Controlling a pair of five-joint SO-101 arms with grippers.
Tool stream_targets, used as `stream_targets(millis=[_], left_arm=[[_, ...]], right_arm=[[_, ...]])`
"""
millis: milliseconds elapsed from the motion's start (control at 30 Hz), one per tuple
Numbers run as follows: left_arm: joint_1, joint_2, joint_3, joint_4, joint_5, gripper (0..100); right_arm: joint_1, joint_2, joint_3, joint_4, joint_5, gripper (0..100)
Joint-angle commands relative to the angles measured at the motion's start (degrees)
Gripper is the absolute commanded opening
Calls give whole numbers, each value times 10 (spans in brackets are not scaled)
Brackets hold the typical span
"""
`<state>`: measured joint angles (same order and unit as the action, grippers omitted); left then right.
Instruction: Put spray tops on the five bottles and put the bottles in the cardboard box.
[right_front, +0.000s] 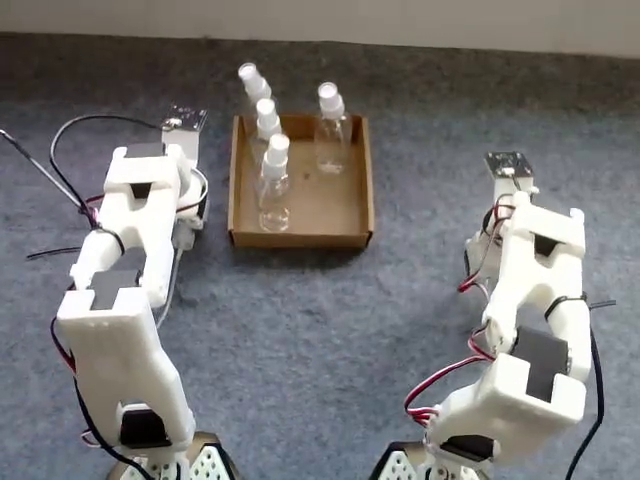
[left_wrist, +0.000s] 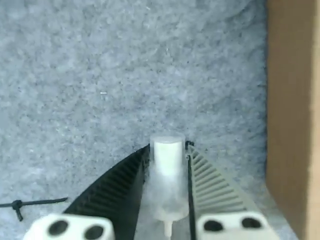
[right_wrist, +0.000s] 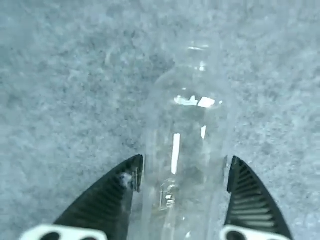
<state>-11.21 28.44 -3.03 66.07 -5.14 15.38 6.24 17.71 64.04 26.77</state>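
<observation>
Left wrist view: left pincer (left_wrist: 168, 148) snug around spray top (left_wrist: 167, 170), beside cardboard box (left_wrist: 292, 110).

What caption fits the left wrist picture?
Left end effector pinching a white spray top beside the cardboard box.

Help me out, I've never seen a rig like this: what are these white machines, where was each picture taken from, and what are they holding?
They are two small robot arms, the left arm and the right arm, each ending in a two-fingered gripper. One picture looks down on the table from above; the other two come from cameras on the wrists, looking along the fingers. On the table stands a cardboard box with four bottles upright inside, each capped. The left gripper pinches a white spray top beside the box. The right gripper is open around a clear bottle.
</observation>
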Motion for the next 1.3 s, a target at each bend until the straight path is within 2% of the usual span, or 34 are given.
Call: stream_targets(millis=[0, 167, 400, 967, 1133, 1267], left_arm=[[-14, -15, -5, 17, 3, 32], [-10, -71, 53, 8, 3, 33], [-10, -134, 144, -62, 3, 34], [-9, -135, 150, -64, 3, 35], [-9, -134, 149, -64, 2, 35], [-10, -134, 149, -64, 2, 35]], right_arm=[[7, -7, -56, 22, 9, 221], [1, -4, -95, 28, 6, 221], [-22, 10, -117, 27, 6, 221], [-22, 160, -239, 36, -18, 212], [-18, 165, -240, 36, -20, 75], [-15, 161, -247, 47, -21, 21]])
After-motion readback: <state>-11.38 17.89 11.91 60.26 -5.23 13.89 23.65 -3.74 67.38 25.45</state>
